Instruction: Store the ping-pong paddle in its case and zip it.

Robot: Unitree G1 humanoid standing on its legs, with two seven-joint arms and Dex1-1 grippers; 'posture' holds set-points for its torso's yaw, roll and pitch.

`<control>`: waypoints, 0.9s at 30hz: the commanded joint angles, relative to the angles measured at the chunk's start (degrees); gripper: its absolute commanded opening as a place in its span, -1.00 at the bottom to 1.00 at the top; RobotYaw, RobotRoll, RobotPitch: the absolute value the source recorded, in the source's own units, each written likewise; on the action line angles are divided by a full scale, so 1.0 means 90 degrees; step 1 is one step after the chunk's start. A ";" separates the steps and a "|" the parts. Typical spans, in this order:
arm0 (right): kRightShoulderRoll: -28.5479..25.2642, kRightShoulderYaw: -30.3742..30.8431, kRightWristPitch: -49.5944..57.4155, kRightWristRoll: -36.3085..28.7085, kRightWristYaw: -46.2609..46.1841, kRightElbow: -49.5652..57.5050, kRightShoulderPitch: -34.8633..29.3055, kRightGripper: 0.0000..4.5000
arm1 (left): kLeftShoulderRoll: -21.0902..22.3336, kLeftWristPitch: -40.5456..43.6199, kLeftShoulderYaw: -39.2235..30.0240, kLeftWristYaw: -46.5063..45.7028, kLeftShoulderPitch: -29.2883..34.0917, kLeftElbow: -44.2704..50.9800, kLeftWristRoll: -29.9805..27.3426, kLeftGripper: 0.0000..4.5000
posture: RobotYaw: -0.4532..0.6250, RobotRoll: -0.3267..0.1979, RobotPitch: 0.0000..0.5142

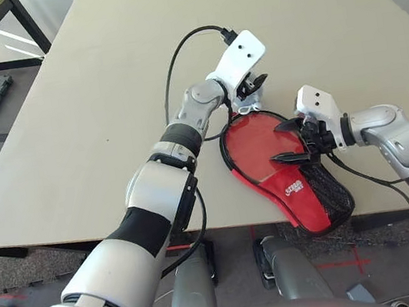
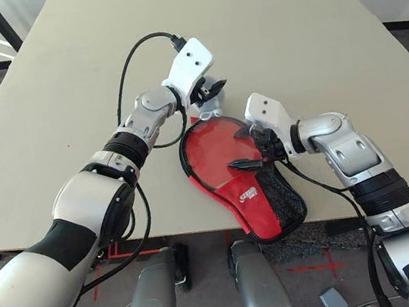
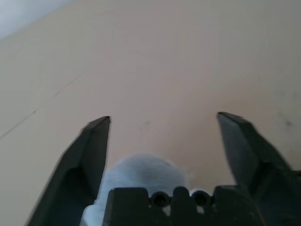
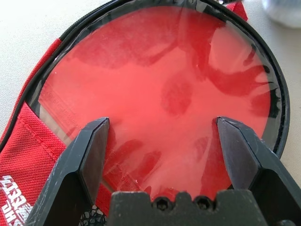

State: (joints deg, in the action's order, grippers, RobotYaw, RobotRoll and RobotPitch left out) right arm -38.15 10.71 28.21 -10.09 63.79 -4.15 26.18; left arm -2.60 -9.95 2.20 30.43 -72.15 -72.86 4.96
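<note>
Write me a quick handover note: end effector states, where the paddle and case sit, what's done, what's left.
Left end effector: open, hovering over a pale grey lump just beyond the case's round end.
Right end effector: open, poised above the paddle's red blade, holding nothing.
The ping-pong paddle lies inside the case, which rests at the table's near edge, its narrow end overhanging.
Done: paddle inserted.
Left: the blade shows through the case's clear window and the zipper appears closed; nothing visible left to zip.
</note>
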 commanded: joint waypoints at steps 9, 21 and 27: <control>0.0116 0.0396 0.0128 0.0191 0.0050 -0.0469 -0.0152 1.00 | 0.0608 0.0828 -0.0271 0.1571 -0.0072 0.0524 -0.0450 0.99 | 0.07 0.25 -0.32; 0.0138 0.0380 0.0082 0.0195 0.0049 -0.0537 -0.0127 1.00 | 0.1763 0.1946 0.0584 0.3806 0.1375 0.2667 -0.0454 0.99 | 0.10 0.25 -0.32; 0.0144 0.0388 0.0062 0.0192 0.0063 -0.0579 -0.0104 1.00 | 0.2256 0.2941 0.1012 0.4936 0.2452 0.4699 -0.0903 0.99 | 0.12 0.25 -0.33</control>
State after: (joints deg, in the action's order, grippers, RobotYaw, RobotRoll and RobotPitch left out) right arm -37.19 10.89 27.25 -9.99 64.11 -6.77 27.35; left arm 17.13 14.08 9.66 71.51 -51.76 -35.23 -1.31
